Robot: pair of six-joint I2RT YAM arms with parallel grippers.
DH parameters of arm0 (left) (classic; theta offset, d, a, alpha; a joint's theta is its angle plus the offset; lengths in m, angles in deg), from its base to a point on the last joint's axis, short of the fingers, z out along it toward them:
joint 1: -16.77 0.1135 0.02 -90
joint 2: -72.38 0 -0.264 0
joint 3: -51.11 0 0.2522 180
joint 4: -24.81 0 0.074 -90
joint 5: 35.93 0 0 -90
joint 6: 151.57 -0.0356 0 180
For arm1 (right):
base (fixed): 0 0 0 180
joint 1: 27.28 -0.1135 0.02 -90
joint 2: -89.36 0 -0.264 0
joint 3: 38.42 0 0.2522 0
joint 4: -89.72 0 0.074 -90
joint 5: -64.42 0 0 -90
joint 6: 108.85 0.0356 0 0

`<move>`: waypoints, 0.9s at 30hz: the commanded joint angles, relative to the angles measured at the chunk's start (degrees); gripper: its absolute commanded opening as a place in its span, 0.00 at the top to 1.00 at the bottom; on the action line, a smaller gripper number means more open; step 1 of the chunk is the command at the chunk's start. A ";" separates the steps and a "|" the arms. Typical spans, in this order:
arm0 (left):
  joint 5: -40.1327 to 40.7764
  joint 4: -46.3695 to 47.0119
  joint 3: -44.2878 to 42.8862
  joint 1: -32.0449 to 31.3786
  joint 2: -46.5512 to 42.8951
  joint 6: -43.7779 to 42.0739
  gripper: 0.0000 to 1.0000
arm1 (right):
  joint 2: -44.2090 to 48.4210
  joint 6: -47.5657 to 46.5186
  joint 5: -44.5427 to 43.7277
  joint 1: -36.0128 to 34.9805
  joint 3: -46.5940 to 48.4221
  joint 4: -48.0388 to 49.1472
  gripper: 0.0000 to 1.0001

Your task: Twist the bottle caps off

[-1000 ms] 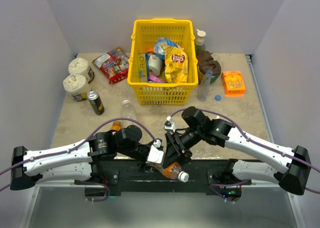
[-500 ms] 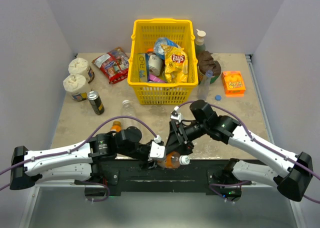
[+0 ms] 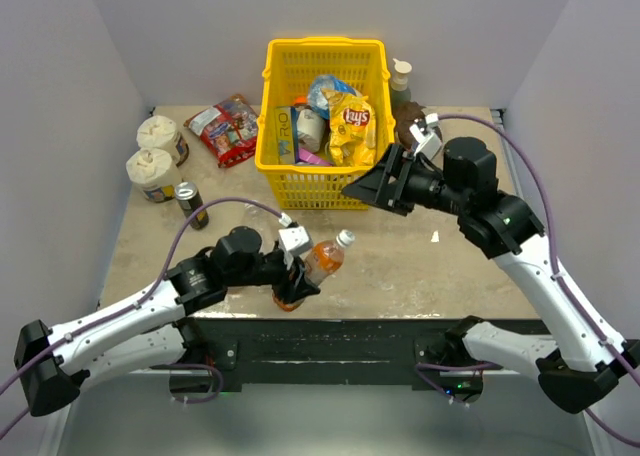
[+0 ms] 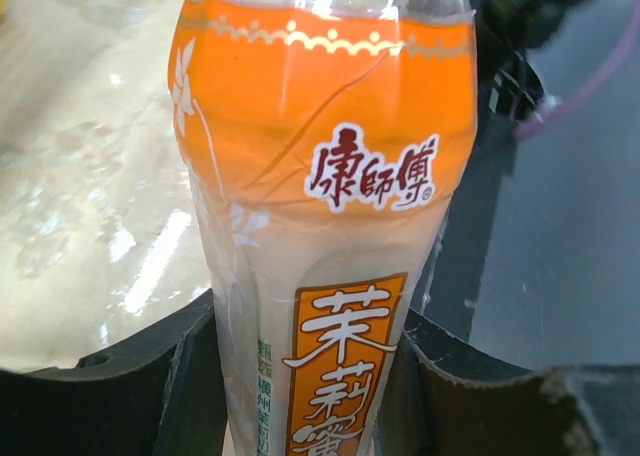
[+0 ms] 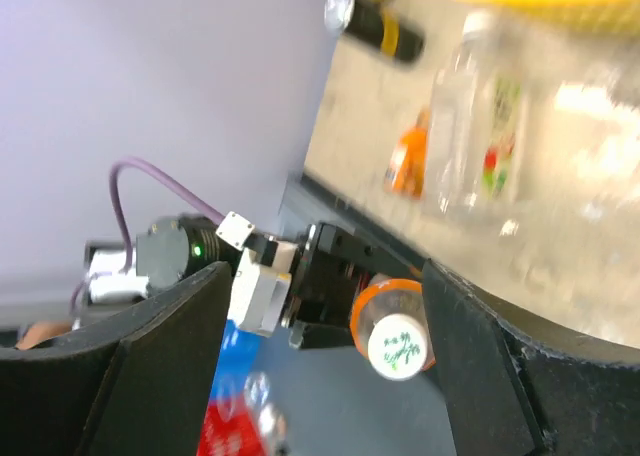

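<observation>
On the bottle in hand, the job looks not yet done. The left hand (image 4: pixel 325 401) is clenched on the lower body of the orange-labelled bottle (image 4: pixel 330 176) and holds it tilted near the front edge of the desk (image 3: pixel 470 271). The bottle's white cap (image 3: pixel 345 238) sits on the neck, not unscrewed. The right hand (image 3: pixel 360 188) is released and empty, raised near the yellow basket (image 3: pixel 325 44), well apart from that cap.

The right wrist view shows a clear bottle (image 5: pixel 470 126) and a small orange bottle (image 5: pixel 408 156) on the desk. The clear one seems capped; the other is too blurred to tell.

The held bottle's label reads 康師傅 above 茉莉蜜. In the basket, a chip bag (image 3: pixel 350 116) says Lay's and a blue carton (image 3: pixel 280 126) says RIO.
</observation>
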 commanded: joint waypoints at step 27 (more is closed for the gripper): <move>-16.02 10.95 -9.19 18.55 5.87 23.29 0.58 | -13.25 -9.60 -37.56 -17.50 13.68 5.28 0.37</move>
